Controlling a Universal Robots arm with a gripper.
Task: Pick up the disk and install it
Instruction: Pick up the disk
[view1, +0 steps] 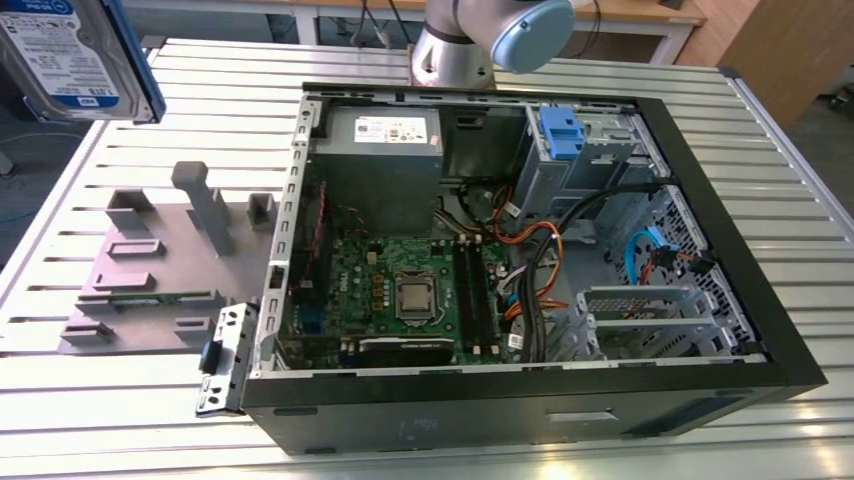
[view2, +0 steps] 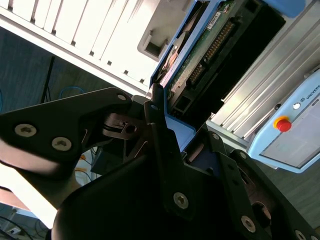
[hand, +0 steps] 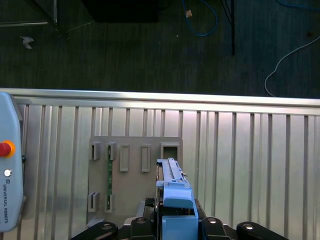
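Observation:
The disk (view1: 70, 58) hangs high at the exterior view's left, above the slatted table, its white-and-blue label facing the camera inside a blue frame. In the second wrist view the disk (view2: 205, 55) shows its green circuit board and blue carrier edge. My gripper (view2: 172, 132) is shut on that carrier, one black finger (view2: 160, 135) lying against the blue plastic. In the first wrist view the blue carrier handle (hand: 176, 197) sticks up between the gripper's black links, over a grey fixture plate.
An open computer case (view1: 534, 400) lies on the table at the exterior view's right, with a motherboard (view1: 400, 290), a grey power-supply box (view1: 384, 135) and a blue drive-bay clip (view1: 561, 130). A grey fixture plate (view1: 160, 270) sits to its left. A teach pendant (hand: 10, 170) rests on the table.

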